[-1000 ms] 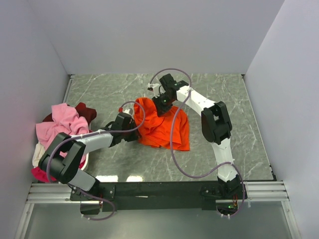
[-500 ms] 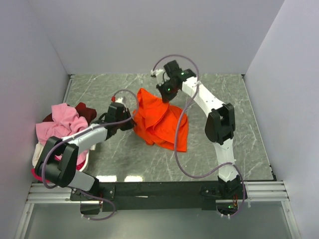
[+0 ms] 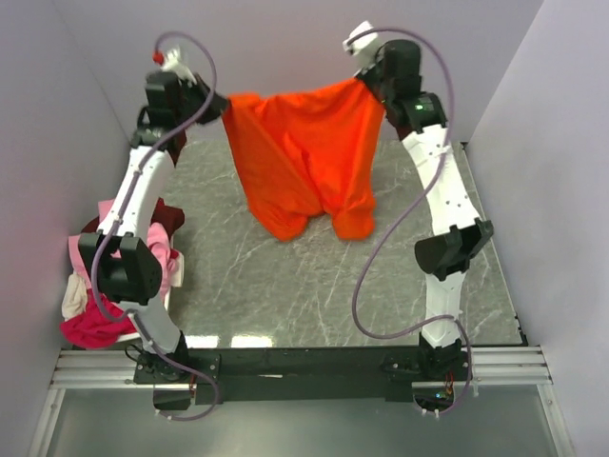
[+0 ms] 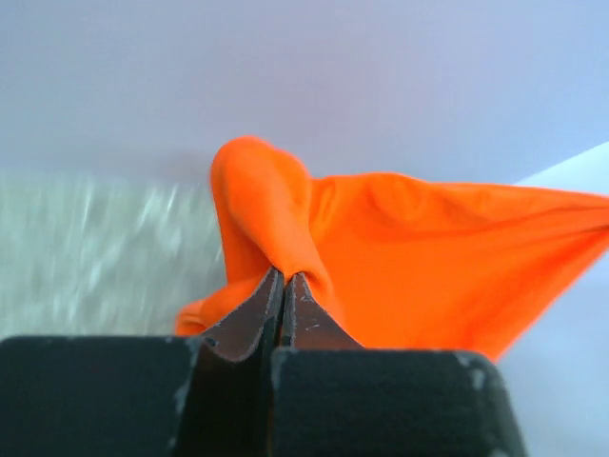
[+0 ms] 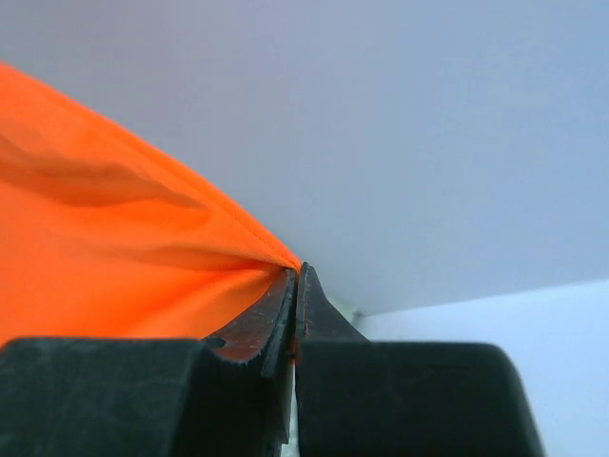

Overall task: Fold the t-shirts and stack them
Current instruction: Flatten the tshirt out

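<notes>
Top external: left pincer [image 3: 217, 105] and right pincer [image 3: 364, 78] each pinch the orange t-shirt [image 3: 304, 152]; it hangs stretched between them.

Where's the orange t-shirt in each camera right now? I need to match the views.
Top external: orange t-shirt hangs upper centre, stretched between left gripper and right gripper.
Left wrist: orange t-shirt centre to right edge, pinched in shut jaws.
Right wrist: orange t-shirt left half, corner pinched.
Shared landmark: pale enclosure wall behind it.
</notes>
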Motion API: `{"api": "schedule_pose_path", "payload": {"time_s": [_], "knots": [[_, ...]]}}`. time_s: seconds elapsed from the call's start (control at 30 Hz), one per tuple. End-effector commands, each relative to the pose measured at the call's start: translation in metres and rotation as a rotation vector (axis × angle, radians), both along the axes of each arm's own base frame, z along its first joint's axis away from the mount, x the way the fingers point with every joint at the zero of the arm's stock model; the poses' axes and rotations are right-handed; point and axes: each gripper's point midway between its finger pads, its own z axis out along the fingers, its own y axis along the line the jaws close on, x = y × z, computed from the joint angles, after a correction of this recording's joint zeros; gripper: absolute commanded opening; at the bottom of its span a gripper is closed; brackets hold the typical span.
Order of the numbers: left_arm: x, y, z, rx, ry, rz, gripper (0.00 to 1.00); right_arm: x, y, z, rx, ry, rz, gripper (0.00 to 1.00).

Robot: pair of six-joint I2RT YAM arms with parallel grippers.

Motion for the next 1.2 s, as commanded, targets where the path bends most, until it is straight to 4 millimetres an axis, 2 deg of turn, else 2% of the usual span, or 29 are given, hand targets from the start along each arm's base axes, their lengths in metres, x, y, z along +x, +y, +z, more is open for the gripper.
{"api": "schedule_pose_path", "payload": {"time_s": [0.0, 0.07, 0.1, 0.13, 0.17, 0.2, 0.23, 0.27, 0.3, 0.33, 0.37, 0.4, 0.43, 0.47, 0.5, 0.53, 0.57, 0.6, 0.63, 0.7, 0.73, 0.8, 0.83, 0.93, 1.03, 1.07, 1.1, 1.13, 1.17], "knots": [[-0.02, -0.011, 0.112, -0.003, -0.239, -0.119, 0.0, -0.046, -0.054, 0.15, 0.11, -0.395, -0.107, 0.0], [-0.045, -0.014, 0.159, -0.007, -0.368, -0.155, 0.0, -0.062, -0.069, 0.171, 0.163, -0.448, -0.094, 0.0], [-0.054, -0.013, 0.181, -0.006, -0.458, -0.159, 0.0, -0.089, -0.078, 0.197, 0.221, -0.502, -0.087, 0.0], [-0.059, -0.015, 0.172, -0.005, -0.457, -0.171, 0.0, -0.099, -0.085, 0.203, 0.24, -0.511, -0.08, 0.0], [-0.086, -0.015, 0.194, -0.003, -0.53, -0.195, 0.0, -0.125, -0.095, 0.221, 0.277, -0.54, -0.052, 0.0], [-0.095, -0.016, 0.194, -0.001, -0.548, -0.204, 0.0, -0.136, -0.099, 0.224, 0.291, -0.541, -0.032, 0.0], [-0.097, -0.018, 0.174, 0.003, -0.534, -0.222, 0.0, -0.138, -0.102, 0.209, 0.295, -0.495, -0.027, 0.0], [-0.12, -0.02, 0.18, 0.006, -0.566, -0.253, 0.0, -0.146, -0.091, 0.199, 0.311, -0.448, 0.067, 0.0], [-0.133, -0.028, 0.168, 0.001, -0.554, -0.31, 0.0, -0.178, -0.105, 0.208, 0.301, -0.473, 0.073, 0.0], [-0.149, -0.032, 0.142, 0.002, -0.525, -0.342, 0.0, -0.169, -0.104, 0.157, 0.292, -0.344, 0.084, 0.0], [-0.159, -0.038, 0.126, 0.005, -0.505, -0.38, 0.0, -0.178, -0.099, 0.135, 0.247, -0.292, 0.137, 0.0], [-0.17, -0.043, 0.107, 0.014, -0.479, -0.419, 0.0, -0.214, -0.092, 0.131, 0.213, -0.296, 0.22, 0.0], [-0.18, -0.054, 0.062, 0.011, -0.389, -0.478, 0.0, -0.209, -0.095, 0.062, 0.194, -0.15, 0.221, 0.0], [-0.2, -0.059, 0.047, 0.014, -0.355, -0.518, 0.0, -0.224, -0.094, 0.021, 0.104, -0.05, 0.258, 0.0], [-0.216, -0.071, 0.027, 0.019, -0.321, -0.588, 0.0, -0.249, -0.087, -0.002, 0.06, 0.002, 0.319, 0.0], [-0.228, -0.078, -0.013, 0.009, -0.229, -0.629, 0.01, -0.259, -0.088, -0.071, 0.048, 0.168, 0.334, 0.0], [-0.244, -0.083, -0.026, 0.001, -0.195, -0.666, 0.02, -0.28, -0.09, -0.112, -0.012, 0.276, 0.375, 0.0], [-0.262, -0.095, -0.048, -0.014, -0.118, -0.727, 0.05, -0.303, -0.09, -0.135, -0.048, 0.314, 0.394, 0.0], [-0.278, -0.102, -0.079, -0.028, -0.021, -0.767, 0.12, -0.323, -0.096, -0.19, -0.062, 0.45, 0.393, 0.0], [-0.315, -0.116, -0.121, -0.059, 0.166, -0.848, 0.28, -0.352, -0.105, -0.227, -0.104, 0.527, 0.365, 0.0], [-0.33, -0.119, -0.128, -0.077, 0.215, -0.884, 0.4, -0.369, -0.116, -0.26, -0.134, 0.618, 0.325, 0.07], [-0.35, -0.118, -0.146, -0.098, 0.319, -0.886, 0.51, -0.381, -0.125, -0.276, -0.153, 0.627, 0.271, 0.3], [-0.353, -0.113, -0.14, -0.088, 0.28, -0.865, 0.55, -0.384, -0.133, -0.278, -0.174, 0.633, 0.233, 0.42], [-0.352, -0.1, -0.132, -0.041, 0.236, -0.776, 0.78, -0.374, -0.137, -0.274, -0.159, 0.585, 0.181, 0.54], [-0.332, -0.091, -0.128, 0.033, 0.218, -0.682, 0.85, -0.352, -0.123, -0.264, -0.08, 0.544, 0.214, 0.57], [-0.319, -0.087, -0.13, 0.064, 0.214, -0.625, 0.85, -0.346, -0.109, -0.268, 0.011, 0.58, 0.254, 0.57], [-0.31, -0.087, -0.126, 0.078, 0.204, -0.599, 0.84, -0.337, -0.101, -0.259, 0.052, 0.569, 0.276, 0.57], [-0.297, -0.087, -0.134, 0.097, 0.238, -0.567, 0.84, -0.329, -0.091, -0.255, 0.114, 0.573, 0.303, 0.57], [-0.287, -0.085, -0.138, 0.121, 0.248, -0.536, 0.83, -0.324, -0.082, -0.265, 0.173, 0.649, 0.338, 0.57]]}}
